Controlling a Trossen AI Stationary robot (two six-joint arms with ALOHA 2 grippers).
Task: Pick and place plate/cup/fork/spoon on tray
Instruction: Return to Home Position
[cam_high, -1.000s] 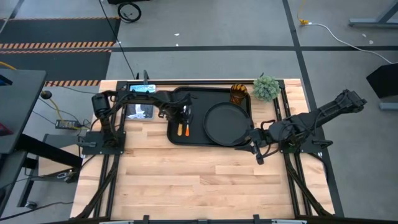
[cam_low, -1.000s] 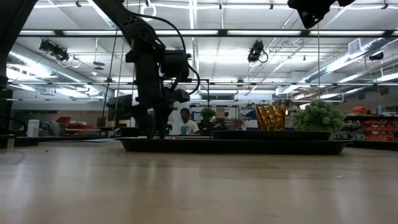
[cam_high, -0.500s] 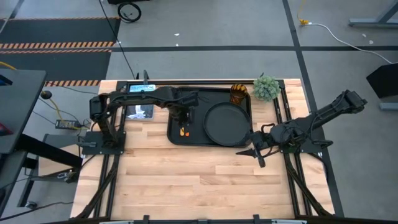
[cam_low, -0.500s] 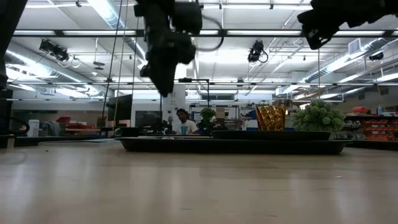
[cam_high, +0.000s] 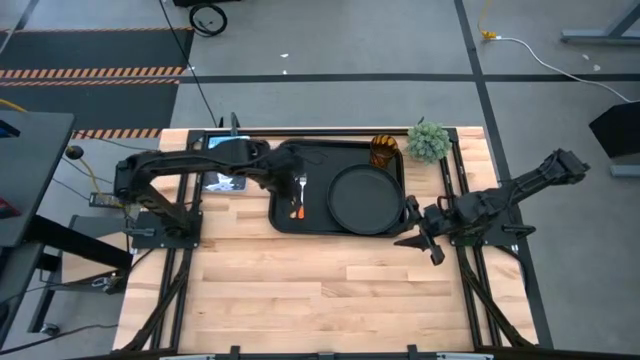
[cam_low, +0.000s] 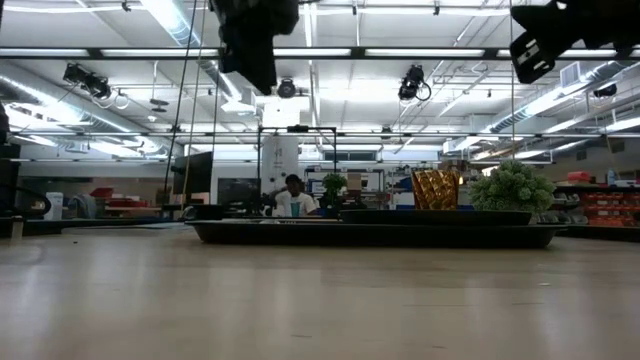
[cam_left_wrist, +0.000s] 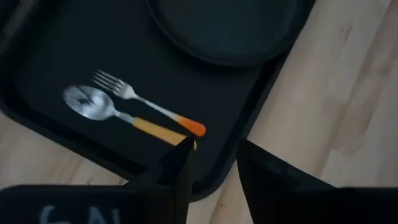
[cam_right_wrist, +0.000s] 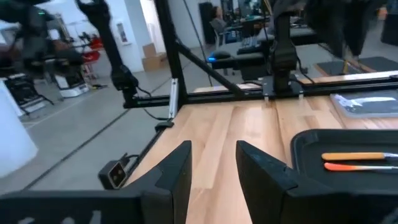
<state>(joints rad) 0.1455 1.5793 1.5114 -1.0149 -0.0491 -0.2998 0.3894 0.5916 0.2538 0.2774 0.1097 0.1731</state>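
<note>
A small green potted plant (cam_high: 428, 141) stands at the far right corner of the wooden table (cam_high: 330, 290). A clear plastic container (cam_high: 222, 179) lies near the far left corner. Beyond the table, a person (cam_low: 293, 197) sits in the room.

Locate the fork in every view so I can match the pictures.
High view: the fork lies in the tray, at its left end beside the plate.
Low view: not visible; only the tray's rim shows.
Left wrist view: fork above the spoon.
Right wrist view: two orange handles; fork or spoon unclear.
Shared landmark: the tray.
</note>
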